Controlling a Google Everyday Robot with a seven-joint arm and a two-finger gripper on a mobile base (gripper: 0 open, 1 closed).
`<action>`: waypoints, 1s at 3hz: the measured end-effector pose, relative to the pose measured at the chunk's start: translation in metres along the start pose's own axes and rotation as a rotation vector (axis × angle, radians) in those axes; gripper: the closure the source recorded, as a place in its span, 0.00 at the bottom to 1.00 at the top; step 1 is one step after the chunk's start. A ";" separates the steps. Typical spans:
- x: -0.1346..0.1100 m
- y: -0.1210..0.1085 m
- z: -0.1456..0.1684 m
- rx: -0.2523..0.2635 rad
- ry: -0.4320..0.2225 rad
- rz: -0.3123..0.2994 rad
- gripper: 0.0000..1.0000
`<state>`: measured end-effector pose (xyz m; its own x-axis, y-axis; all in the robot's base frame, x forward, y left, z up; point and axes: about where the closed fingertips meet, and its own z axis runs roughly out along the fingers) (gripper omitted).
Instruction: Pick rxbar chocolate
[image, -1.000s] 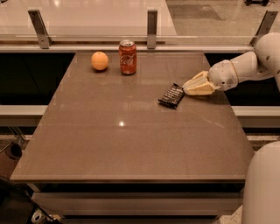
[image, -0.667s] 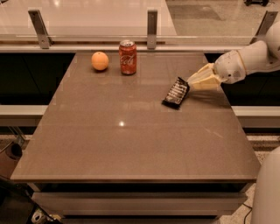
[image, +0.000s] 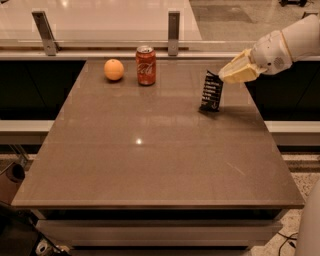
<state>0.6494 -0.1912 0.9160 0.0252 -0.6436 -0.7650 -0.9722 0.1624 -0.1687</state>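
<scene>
The rxbar chocolate (image: 211, 91) is a black wrapper with white lettering. It hangs nearly upright at the right side of the brown table (image: 150, 150), its lower end just above or touching the top. My gripper (image: 226, 76) reaches in from the right and is shut on the bar's upper right corner. The cream-coloured fingers (image: 237, 69) pinch the wrapper's top edge.
A red soda can (image: 146, 65) and an orange fruit (image: 114, 69) stand at the back left of the table. A rail with two metal posts (image: 173, 33) runs behind the table. My white arm (image: 287, 42) comes in from the upper right.
The bar lay flat on the table a second ago. My gripper has lifted its upper end, so the bar now hangs nearly upright, and the arm has risen.
</scene>
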 end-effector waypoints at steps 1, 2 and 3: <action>-0.019 -0.002 -0.015 0.036 0.024 -0.031 1.00; -0.037 -0.003 -0.032 0.075 0.043 -0.059 1.00; -0.052 -0.001 -0.054 0.125 0.058 -0.081 1.00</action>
<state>0.6364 -0.1984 0.9901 0.0854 -0.6996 -0.7094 -0.9310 0.1975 -0.3069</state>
